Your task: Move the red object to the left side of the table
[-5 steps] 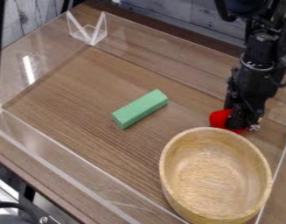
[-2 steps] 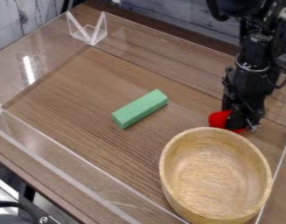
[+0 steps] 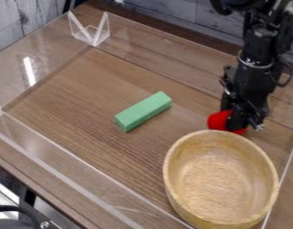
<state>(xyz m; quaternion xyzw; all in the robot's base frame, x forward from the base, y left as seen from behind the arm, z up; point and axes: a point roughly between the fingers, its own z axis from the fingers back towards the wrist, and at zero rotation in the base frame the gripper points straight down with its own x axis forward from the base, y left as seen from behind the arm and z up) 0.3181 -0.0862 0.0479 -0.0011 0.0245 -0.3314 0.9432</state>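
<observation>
The red object (image 3: 221, 121) is a small round toy at the right side of the table (image 3: 89, 89), just beyond the rim of the wooden bowl. My gripper (image 3: 241, 120) stands upright over it, its black fingers closed on the toy's right half. The toy's left half shows beside the fingers. Whether the toy still touches the tabletop I cannot tell.
A light wooden bowl (image 3: 220, 179) fills the front right corner, close under the gripper. A green rectangular block (image 3: 143, 111) lies mid-table, left of the toy. Low clear acrylic walls (image 3: 41, 67) edge the tabletop, with a folded clear stand (image 3: 89, 29) at the back left.
The gripper and the red object have shifted slightly left and up, away from the right wall. The bowl and the green block have stayed put.
</observation>
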